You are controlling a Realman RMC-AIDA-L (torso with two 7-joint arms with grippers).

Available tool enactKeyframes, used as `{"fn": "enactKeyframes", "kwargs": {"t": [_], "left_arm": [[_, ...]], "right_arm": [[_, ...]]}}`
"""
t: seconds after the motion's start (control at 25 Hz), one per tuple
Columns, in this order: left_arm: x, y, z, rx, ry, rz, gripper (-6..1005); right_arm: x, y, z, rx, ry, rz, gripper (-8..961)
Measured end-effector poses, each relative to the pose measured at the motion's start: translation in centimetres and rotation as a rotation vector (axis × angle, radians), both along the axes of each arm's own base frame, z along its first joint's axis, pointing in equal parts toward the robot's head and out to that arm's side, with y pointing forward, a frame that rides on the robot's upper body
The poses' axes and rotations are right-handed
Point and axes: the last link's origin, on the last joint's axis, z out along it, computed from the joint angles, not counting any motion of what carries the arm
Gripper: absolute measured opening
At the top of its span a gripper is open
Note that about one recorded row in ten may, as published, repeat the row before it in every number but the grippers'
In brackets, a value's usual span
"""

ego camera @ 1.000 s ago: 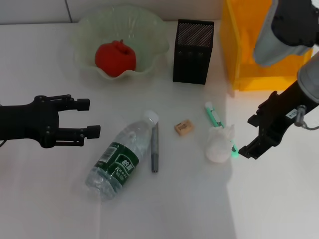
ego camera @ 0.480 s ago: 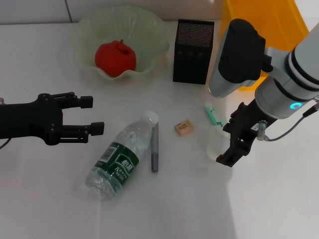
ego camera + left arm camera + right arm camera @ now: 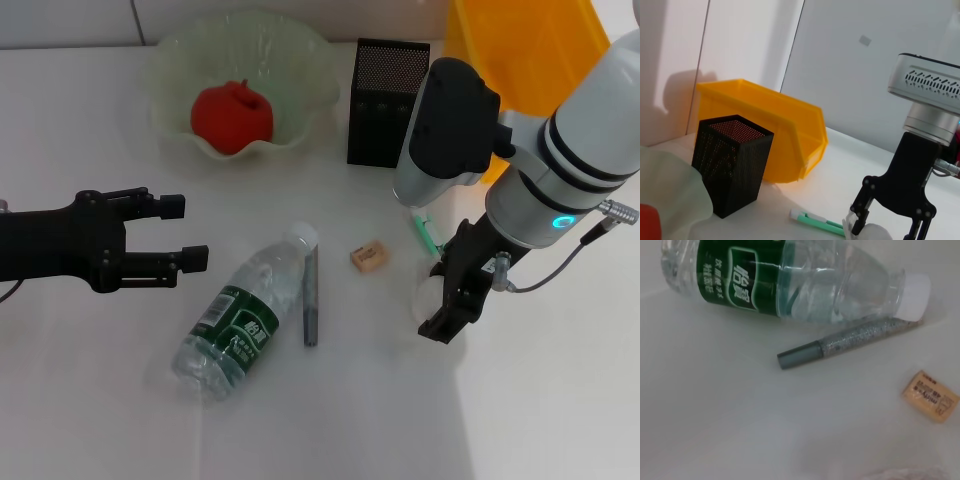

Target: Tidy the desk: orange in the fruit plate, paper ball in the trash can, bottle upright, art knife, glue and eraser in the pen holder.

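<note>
A red-orange fruit (image 3: 232, 117) lies in the pale green fruit plate (image 3: 300, 60). The bottle (image 3: 240, 325) lies on its side, with the grey glue stick (image 3: 310, 300) beside its cap. The tan eraser (image 3: 368, 257) and the green art knife (image 3: 428, 232) lie to the right of them. My right gripper (image 3: 447, 305) is down over the white paper ball (image 3: 428, 292), and in the left wrist view its spread fingers (image 3: 858, 222) straddle the ball (image 3: 874, 233). My left gripper (image 3: 190, 233) is open and empty, left of the bottle. The right wrist view shows the bottle (image 3: 785, 285), glue stick and eraser (image 3: 931, 395).
The black mesh pen holder (image 3: 388, 103) stands upright behind the eraser, next to the yellow bin (image 3: 530, 50) at the back right. Both also show in the left wrist view, the holder (image 3: 732, 165) in front of the bin (image 3: 770, 135).
My right arm has swung left and down, from right of the paper ball to directly over it, now covering most of it. My left gripper has shifted slightly right.
</note>
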Motion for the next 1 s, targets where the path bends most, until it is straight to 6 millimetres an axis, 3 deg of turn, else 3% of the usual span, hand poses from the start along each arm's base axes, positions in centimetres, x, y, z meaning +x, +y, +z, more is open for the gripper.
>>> {"fn": "enactKeyframes", "kwargs": {"t": [0.36,0.56,0.64,0.8,1.0], "left_arm": [[0.0,0.0,-0.1,0.001,-0.001,0.001,817],[0.0,-0.2,-0.1,-0.003,-0.004,0.002,815],[-0.1,-0.2,-0.1,-0.005,-0.004,0.003,814],[-0.1,-0.2,0.0,-0.007,-0.005,0.009,811],[-0.1,-0.2,0.0,-0.005,-0.004,0.011,809]], "right_arm": [[-0.1,-0.2,-0.2,-0.001,0.004,-0.004,674],[-1.1,-0.6,1.1,0.018,0.031,0.018,540],[-2.3,-0.9,2.9,0.054,0.065,0.044,483],[-4.1,-1.0,8.3,0.209,0.158,0.083,479],[-3.4,1.1,15.2,0.570,0.298,0.055,485]]}}
